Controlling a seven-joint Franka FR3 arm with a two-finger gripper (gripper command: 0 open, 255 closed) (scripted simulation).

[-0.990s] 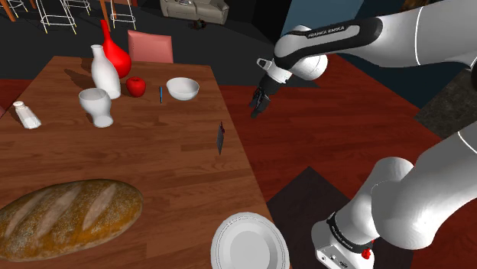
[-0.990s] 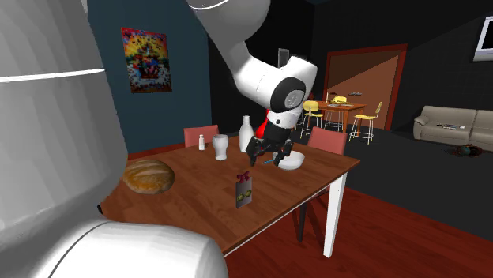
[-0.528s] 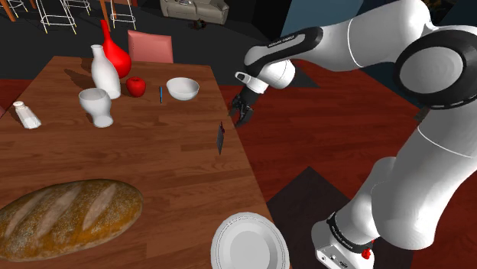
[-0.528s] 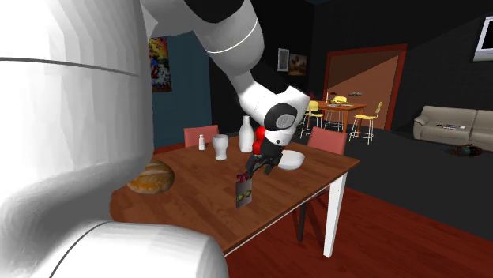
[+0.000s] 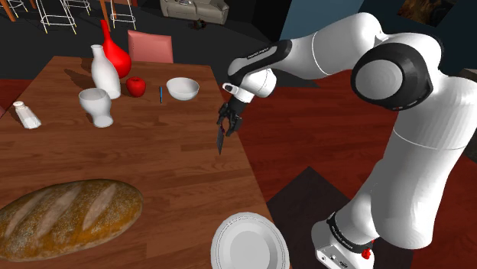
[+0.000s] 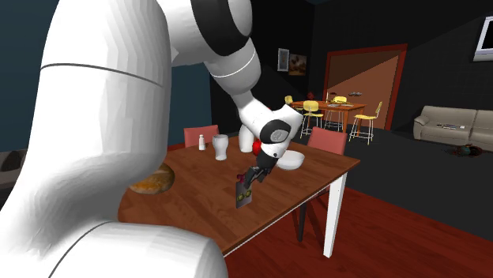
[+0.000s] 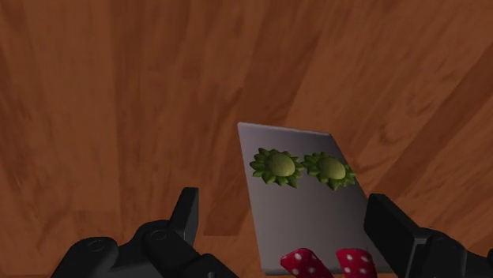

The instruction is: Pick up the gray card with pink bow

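Pincer down at the standing card
The pincer (image 5: 227, 122) has dropped from above the table (image 5: 153, 157) edge, where it hung half a second ago, to the top of the gray card (image 7: 308, 201). Its fingers (image 7: 188, 213) stand wide apart, the upright card directly between them and unclasped; the card, with two green rosettes and a red dotted bow, has not shifted

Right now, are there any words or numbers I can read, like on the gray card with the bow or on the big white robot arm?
White lettering on the dark band of the white arm: too small to read.
Flat gray card: no words or numbers, just two green flowers and a red bow with white dots.
Nothing else here can be read.
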